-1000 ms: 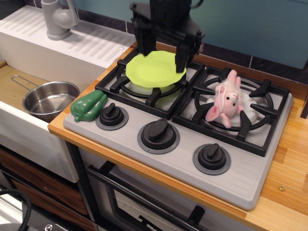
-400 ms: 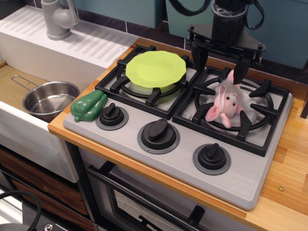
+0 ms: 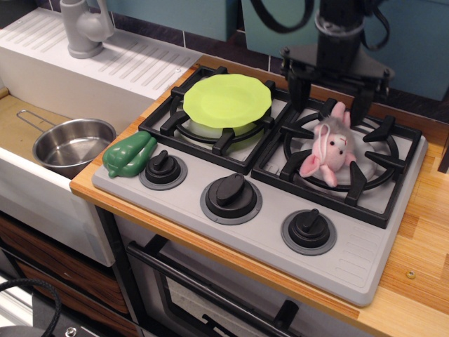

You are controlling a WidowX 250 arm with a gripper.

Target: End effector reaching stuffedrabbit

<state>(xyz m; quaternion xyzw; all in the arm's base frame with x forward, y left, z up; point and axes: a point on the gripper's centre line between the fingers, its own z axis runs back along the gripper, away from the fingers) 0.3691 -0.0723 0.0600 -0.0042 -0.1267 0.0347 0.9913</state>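
The stuffed rabbit (image 3: pixel 328 150), pale pink and white with floppy pink ears, lies on the right burner grate of the toy stove (image 3: pixel 231 232). My black gripper (image 3: pixel 330 104) hangs just behind and above the rabbit at the back of that burner. Its two fingers point down and stand wide apart, one to the rear left of the rabbit and one at its rear right by the raised feet. The fingers hold nothing.
A lime green plate (image 3: pixel 226 100) sits on the left burner. A green toy pepper (image 3: pixel 129 154) lies at the stove's front left corner. A steel pot (image 3: pixel 72 145) sits in the sink at left, with a grey faucet (image 3: pixel 85 27) behind. Three black knobs line the stove front.
My gripper has moved from above the green plate rightward to the right burner, then lowered slightly behind the rabbit. The rabbit has not moved.
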